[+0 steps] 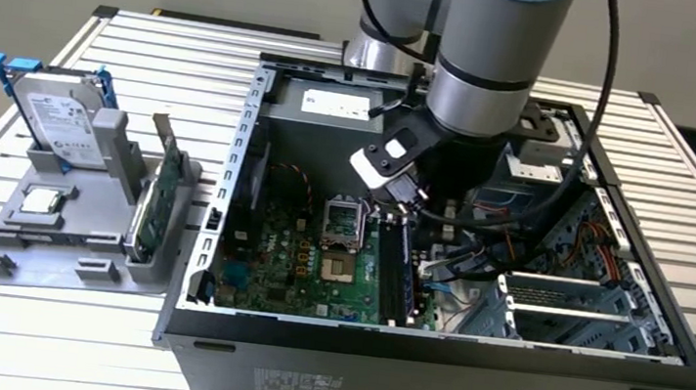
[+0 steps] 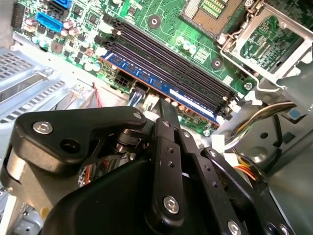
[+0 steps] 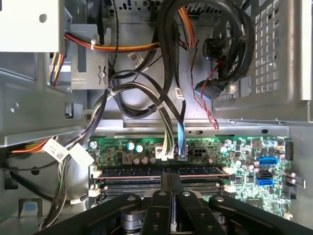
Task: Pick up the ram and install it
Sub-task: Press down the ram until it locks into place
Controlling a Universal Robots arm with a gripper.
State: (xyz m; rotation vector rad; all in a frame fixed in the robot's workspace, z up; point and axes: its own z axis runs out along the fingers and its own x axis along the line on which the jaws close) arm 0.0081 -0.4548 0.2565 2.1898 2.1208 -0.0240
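The ram [image 2: 161, 85] is a long thin blue stick, and it sits in the outermost of the black slots [image 2: 171, 61] on the green board [image 2: 161, 22], in the middle of the second wrist view. In the first wrist view it is the thin strip [image 3: 161, 171] running across the lower middle of the frame, just above the tool [image 3: 170, 188]. The tool's two black fingers [image 2: 168, 115] are close together, near the top edge of the ram, so the tool is narrow and not holding it. My guess is that the picking up is done and the ram is in its slot or nearly so. I cannot tell if it is pushed all the way down, or if the small clips at the slot ends have closed. The tool has let go. Around the tool is the open computer case [image 1: 219, 230], lying on its side on the table [image 1: 84, 322] in the exterior view, with the arm [image 1: 489, 54] reaching down into it from the top middle of the frame. Bundles of wires [image 3: 168, 88] hang above the board in the first wrist view. At the left of the exterior view a grey stand [image 1: 78, 263] holds a silver drive [image 1: 62, 118] and a green card [image 1: 157, 208].
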